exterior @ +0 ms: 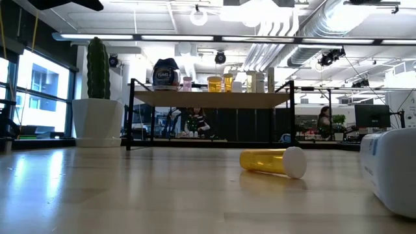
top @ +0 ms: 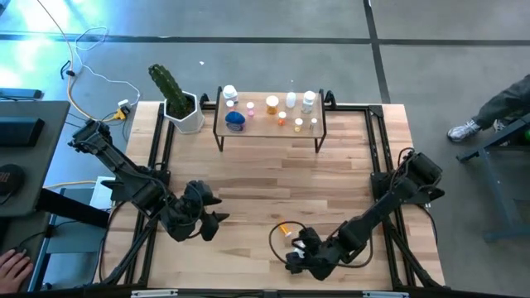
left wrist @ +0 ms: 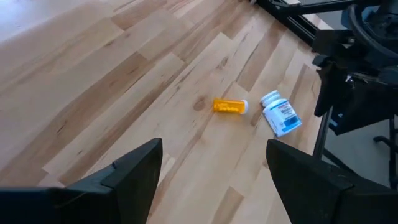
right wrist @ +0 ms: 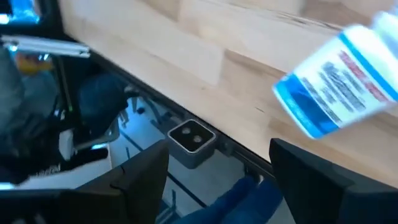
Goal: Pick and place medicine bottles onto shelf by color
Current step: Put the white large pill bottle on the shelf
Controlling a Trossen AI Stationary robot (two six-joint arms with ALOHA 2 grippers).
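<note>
The right hand (top: 296, 258) hovers low at the near edge of the bench (top: 348, 157), fingers spread wide and holding nothing, with a white bottle with a blue label (left wrist: 280, 116) lying on its side just beside it and an orange vial with a white cap (left wrist: 229, 106) lying a little beyond that. The left hand (top: 217, 217) waits well off to the side, also wide and empty, facing both fallen bottles. Far from both hands, the shelf (top: 269, 129) carries the other medicine bottles (top: 272, 104), next to a potted cactus (top: 174, 98).
</note>
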